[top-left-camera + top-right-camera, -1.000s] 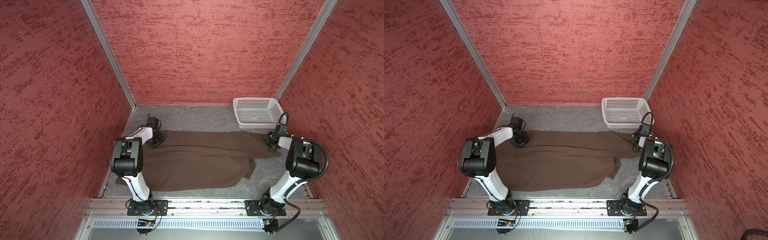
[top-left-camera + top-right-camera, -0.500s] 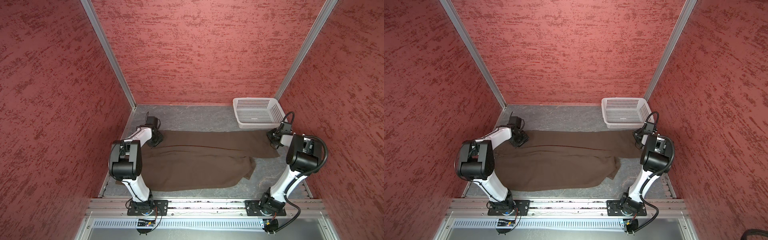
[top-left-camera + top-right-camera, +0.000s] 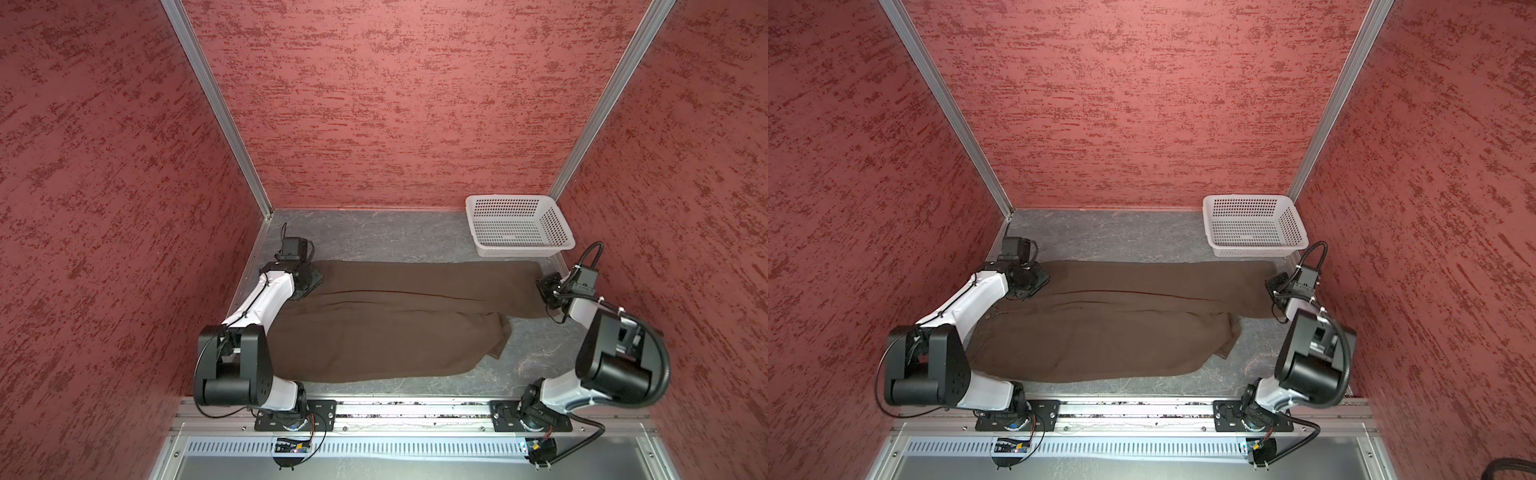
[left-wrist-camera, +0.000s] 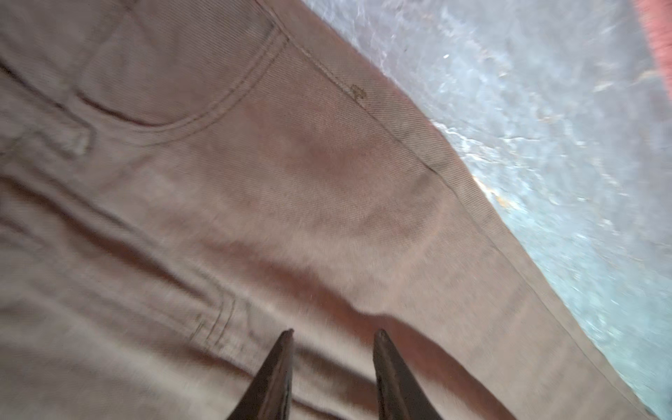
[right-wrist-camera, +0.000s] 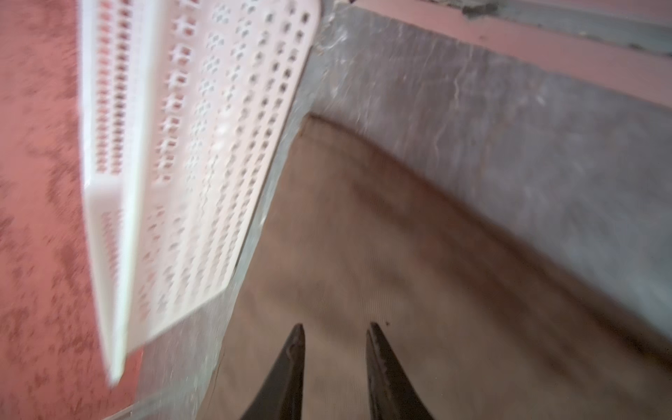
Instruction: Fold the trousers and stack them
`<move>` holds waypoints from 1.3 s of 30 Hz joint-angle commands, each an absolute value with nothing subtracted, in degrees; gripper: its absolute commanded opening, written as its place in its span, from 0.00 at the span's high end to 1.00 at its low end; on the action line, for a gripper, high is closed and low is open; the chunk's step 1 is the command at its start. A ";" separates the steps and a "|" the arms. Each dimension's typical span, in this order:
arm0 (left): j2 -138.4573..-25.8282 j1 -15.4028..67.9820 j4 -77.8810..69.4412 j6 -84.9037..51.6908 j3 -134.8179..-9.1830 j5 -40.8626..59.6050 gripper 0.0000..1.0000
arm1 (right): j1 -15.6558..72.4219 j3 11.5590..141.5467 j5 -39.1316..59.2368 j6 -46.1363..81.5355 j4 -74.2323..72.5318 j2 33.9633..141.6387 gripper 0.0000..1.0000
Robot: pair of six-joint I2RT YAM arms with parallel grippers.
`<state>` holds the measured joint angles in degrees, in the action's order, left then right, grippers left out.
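The dark brown trousers lie flat across the grey table, waist at the left and legs running right. The far leg reaches the right side; the near leg ends short with a turned-up hem. My left gripper is low over the far waist corner. In the left wrist view it stands open above the cloth near a pocket seam, with nothing pinched. My right gripper sits at the far leg's end. In the right wrist view it is open over the cloth.
A white perforated basket stands in the far right corner, just beyond the far leg's end. Red walls close in on three sides. Bare grey table shows behind the trousers.
Both arms' elbows have swung toward the front edge while the grippers stayed at the far corners. The far leg's end now lies straighter and flatter.
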<state>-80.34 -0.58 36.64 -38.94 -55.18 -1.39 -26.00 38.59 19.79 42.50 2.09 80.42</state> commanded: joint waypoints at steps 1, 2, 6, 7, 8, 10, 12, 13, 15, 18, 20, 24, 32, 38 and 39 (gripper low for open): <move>-75.97 -0.59 38.60 -38.43 -51.72 -1.06 0.61 | -23.23 36.80 15.57 36.39 15.40 69.11 0.66; -74.96 -0.83 38.63 -38.64 -50.34 -0.84 0.61 | -22.55 36.44 14.54 34.99 19.76 65.81 0.64; -71.94 -2.87 37.16 -39.51 -45.24 2.46 0.61 | -21.75 33.33 14.39 31.97 31.40 56.63 0.58; -71.58 -3.23 36.69 -39.78 -44.07 3.18 0.61 | -21.76 32.23 15.11 31.78 32.75 55.48 0.56; -71.13 -3.51 36.20 -39.90 -43.00 3.64 0.60 | -21.59 30.79 16.39 31.60 33.42 54.50 0.54; -70.59 -3.77 35.61 -39.99 -41.50 3.87 0.60 | -21.26 27.82 18.09 31.79 32.76 53.73 0.51; -70.57 -4.04 35.17 -39.99 -40.58 3.95 0.60 | -20.49 25.94 18.95 32.33 31.24 54.66 0.50; -70.74 -4.24 35.07 -40.00 -40.19 3.98 0.60 | -20.06 25.57 19.00 32.51 30.59 55.44 0.49; -71.29 -4.72 34.81 -39.99 -39.74 4.39 0.61 | -18.71 25.43 18.56 32.59 29.11 57.45 0.48; -72.05 -5.63 34.26 -39.83 -38.99 4.73 0.61 | -16.87 25.82 18.42 32.65 27.28 60.97 0.47; -72.31 -6.34 33.76 -39.77 -38.41 4.98 0.61 | -16.00 25.78 18.49 32.99 25.68 63.06 0.47; -73.35 -7.54 33.07 -39.47 -38.23 5.61 0.61 | -14.24 25.43 19.08 34.30 22.50 66.53 0.48; -76.36 -8.35 31.31 -39.20 -38.53 6.51 0.61 | -12.18 29.52 18.63 34.52 24.84 68.46 1.00; -78.11 -9.42 30.27 -38.68 -38.19 6.97 0.61 | -12.14 42.36 11.87 30.05 39.74 64.47 1.00; -78.17 -9.65 30.01 -38.67 -38.02 7.23 0.61 | -12.21 44.38 10.35 29.67 41.86 63.86 1.00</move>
<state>-77.65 -8.80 31.66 -39.57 -38.59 6.46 -12.40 38.94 16.10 32.34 34.30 66.54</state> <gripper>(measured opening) 0.392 0.054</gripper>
